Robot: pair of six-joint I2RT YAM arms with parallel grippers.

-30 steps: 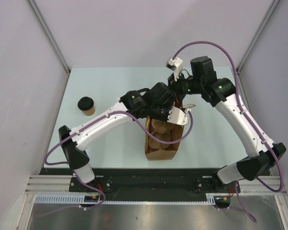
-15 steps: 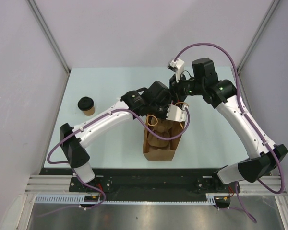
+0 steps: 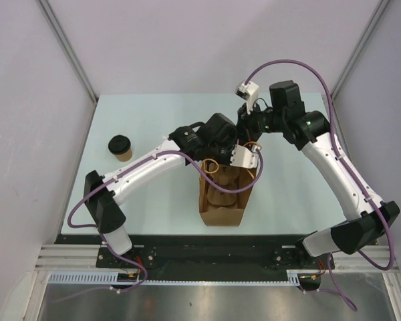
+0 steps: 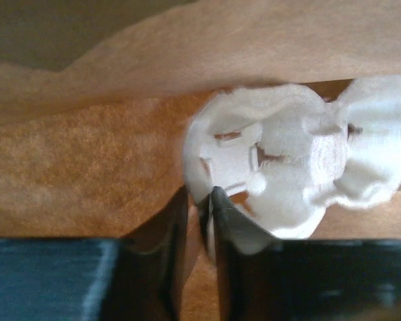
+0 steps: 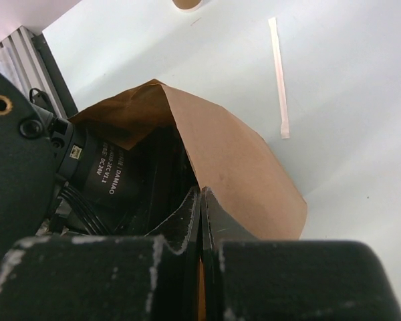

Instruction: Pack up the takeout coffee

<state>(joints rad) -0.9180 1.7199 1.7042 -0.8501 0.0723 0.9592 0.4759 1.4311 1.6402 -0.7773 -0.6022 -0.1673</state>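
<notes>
Bag: brown paper bag (image 3: 222, 207) stands upright with its mouth open, close to the near edge of the table (image 3: 154, 114), about midway across
Cup: the coffee (image 3: 121, 147), black lid on, stands on the table well left of the bag and a little farther back, near the table's left edge; it is outside the bag and neither arm touches it
Carrier: pulp carrier (image 4: 294, 160) lies down inside the bag, filling most of its floor; it looks washed out and pale in the left wrist view
Left gripper: left gripper (image 4: 202, 200) is down inside the bag mouth, jaws only a thin slit apart, tips at the carrier's rim; I cannot tell whether they pinch that rim or merely stand against it
Right gripper: right gripper (image 5: 200, 200) is at the bag's far rim, fingers pressed together with the paper edge caught between them
Bag mouth: the left wrist takes up the far half of the opening; the near half shows open above the carrier
Straw: a wrapped straw (image 5: 279, 77) lies flat on the table beyond the bag, apart from it
Open room: bare table runs from the bag's left side out to the cup; bare table also lies right of the bag, under the right arm's arc
Walls: pale panels close in the table's left, far and right edges
</notes>
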